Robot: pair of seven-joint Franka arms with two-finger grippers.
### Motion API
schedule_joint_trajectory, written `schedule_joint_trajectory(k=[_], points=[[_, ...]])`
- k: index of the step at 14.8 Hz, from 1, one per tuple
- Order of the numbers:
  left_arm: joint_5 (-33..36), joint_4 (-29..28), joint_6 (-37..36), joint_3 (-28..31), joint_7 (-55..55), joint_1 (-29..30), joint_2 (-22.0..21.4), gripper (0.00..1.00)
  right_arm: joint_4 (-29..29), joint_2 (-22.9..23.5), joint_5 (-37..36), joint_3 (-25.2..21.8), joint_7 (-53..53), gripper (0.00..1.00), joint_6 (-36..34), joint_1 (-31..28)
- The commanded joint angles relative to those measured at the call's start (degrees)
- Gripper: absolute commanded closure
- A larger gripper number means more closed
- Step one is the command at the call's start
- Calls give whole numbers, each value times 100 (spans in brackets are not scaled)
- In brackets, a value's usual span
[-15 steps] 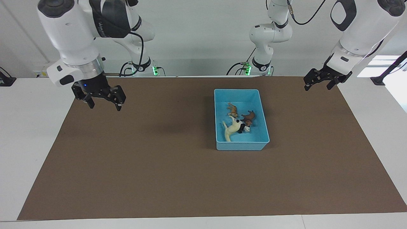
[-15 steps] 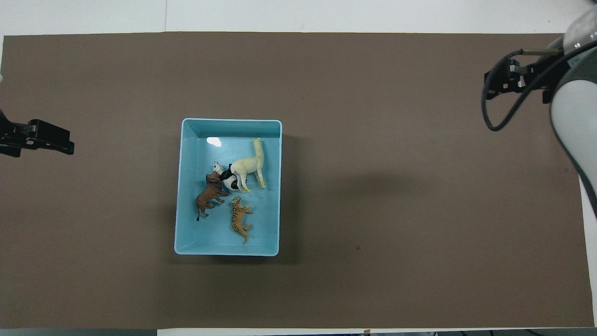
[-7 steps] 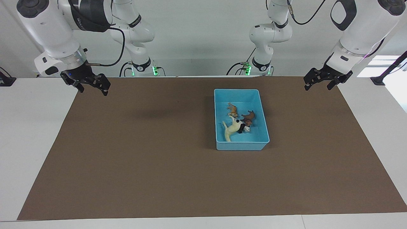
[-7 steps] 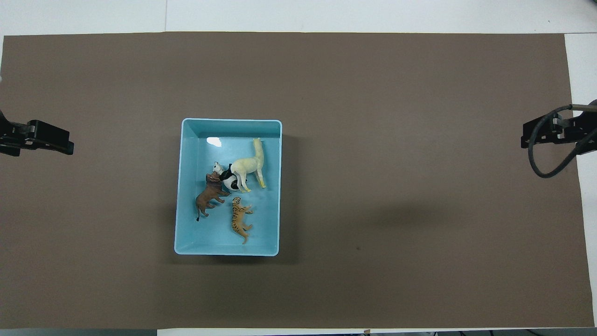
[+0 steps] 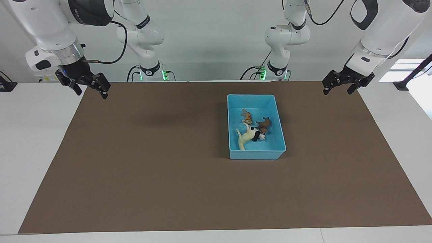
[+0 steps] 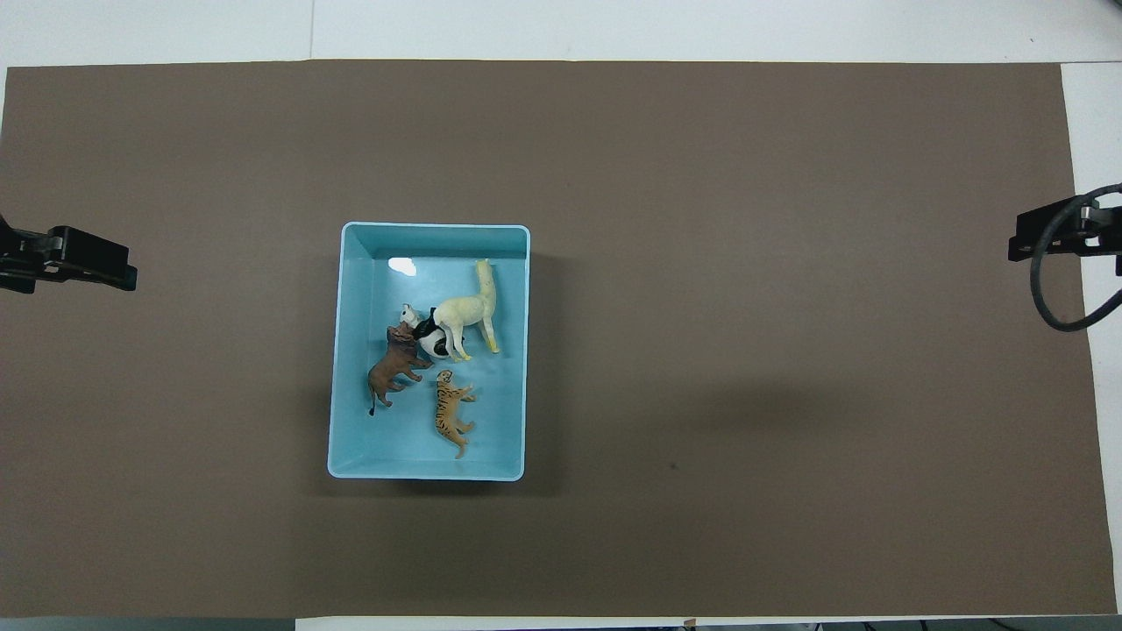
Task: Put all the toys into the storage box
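- The light blue rectangular plastic storage box (image 5: 256, 155) (image 6: 342, 350) is sitting on the brown mat (image 5: 168, 168) (image 6: 745, 263), toward the left arm's end of the table.
- Four small plastic figurines are lying inside it: a pale cream long-legged animal (image 5: 245, 136) (image 6: 469, 311), a black-and-white panda (image 5: 259, 135) (image 6: 427, 336) touching it, a brown lion (image 5: 264, 123) (image 6: 392, 368) and an orange striped tiger (image 5: 247, 116) (image 6: 450, 412).
- The left gripper (image 5: 341, 87) (image 6: 96, 267) is hanging over the mat's edge, fingers spread and empty.
- The right gripper (image 5: 90, 89) (image 6: 1052, 237) is hanging over the mat's edge at its own end, fingers apart, grasping nothing.
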Motion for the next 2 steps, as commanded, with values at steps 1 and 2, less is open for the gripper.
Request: schedule_joint_trajectory(k=[1,2], points=[[-43,-223,124,-12,73,30,-163,0,-13,-34,137,113,12,0,41,-167],[-43,-223,124,-12,73,30,-163,0,-13,-34,137,113,12,0,41,-167]])
